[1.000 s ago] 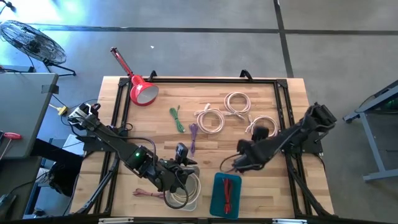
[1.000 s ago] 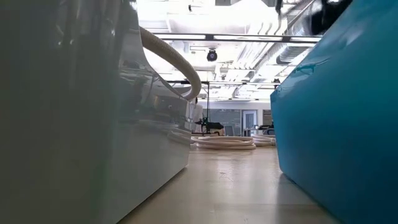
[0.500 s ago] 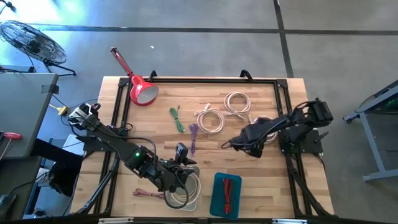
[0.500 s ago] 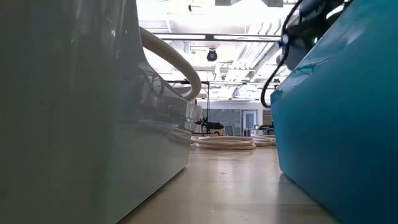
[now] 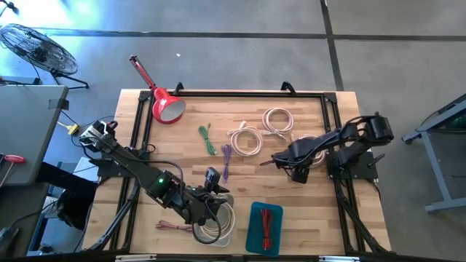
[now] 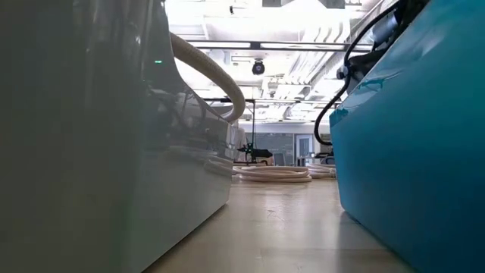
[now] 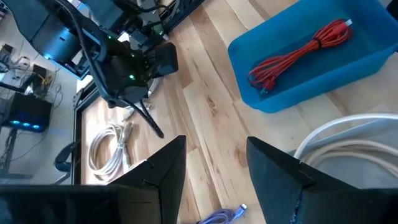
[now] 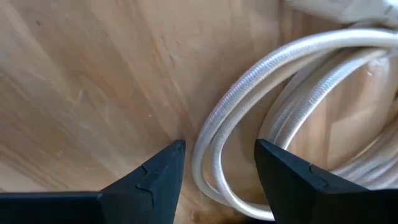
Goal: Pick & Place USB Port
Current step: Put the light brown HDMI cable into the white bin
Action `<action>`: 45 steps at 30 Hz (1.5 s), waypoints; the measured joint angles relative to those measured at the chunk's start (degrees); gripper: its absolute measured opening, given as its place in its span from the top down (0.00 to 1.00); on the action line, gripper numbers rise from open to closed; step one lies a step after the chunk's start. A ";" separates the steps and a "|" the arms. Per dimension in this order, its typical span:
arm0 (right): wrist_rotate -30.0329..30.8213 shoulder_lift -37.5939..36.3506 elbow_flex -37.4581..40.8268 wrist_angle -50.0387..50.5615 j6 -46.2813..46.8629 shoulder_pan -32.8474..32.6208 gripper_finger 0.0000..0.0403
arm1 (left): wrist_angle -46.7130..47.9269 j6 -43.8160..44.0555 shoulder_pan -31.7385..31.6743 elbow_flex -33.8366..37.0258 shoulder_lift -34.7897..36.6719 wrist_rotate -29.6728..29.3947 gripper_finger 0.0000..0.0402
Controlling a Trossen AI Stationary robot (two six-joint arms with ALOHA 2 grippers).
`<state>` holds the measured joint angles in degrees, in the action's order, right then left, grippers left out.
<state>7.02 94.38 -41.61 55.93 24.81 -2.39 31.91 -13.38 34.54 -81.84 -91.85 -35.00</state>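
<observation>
Right gripper [image 5: 274, 161] has shifted from near the blue bin [image 5: 263, 227] up to the white cable [image 8: 249, 124] coils mid-table, fingers spread and empty. The cable is glossy, looped, lying flat on wood. Left gripper [image 5: 212, 191] is parted over the white tray [image 5: 227, 231].

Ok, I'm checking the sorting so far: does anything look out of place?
A red cable lies loose on the table beside the white bin, though a second red cable sits in the blue bin. A white cable loops above the white bin's rim.
</observation>
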 joint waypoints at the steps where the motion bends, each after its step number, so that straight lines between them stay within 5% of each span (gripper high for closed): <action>1: 0.03 -0.02 0.15 -0.21 -0.43 0.21 0.52 | -0.01 0.03 0.01 0.00 0.00 -0.02 0.60; 8: -1.99 0.35 -0.40 -0.51 -2.84 1.37 0.59 | -0.01 0.19 0.00 0.00 0.00 -0.03 0.60; 16: -3.79 0.49 -0.45 -1.28 -4.84 3.18 0.95 | -0.01 0.21 0.00 0.00 0.00 0.00 0.60; 31: -0.39 -0.32 -0.20 -1.28 -2.20 -0.79 0.96 | 1.30 0.23 0.00 0.00 0.00 0.07 0.60; 45: 5.72 -14.16 -0.08 -1.76 8.00 -11.33 1.00 | 1.23 0.23 -0.01 0.00 0.00 -0.40 0.60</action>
<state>12.75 80.22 -41.69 54.18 32.81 -13.72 33.15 -13.15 34.52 -81.84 -91.85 -35.41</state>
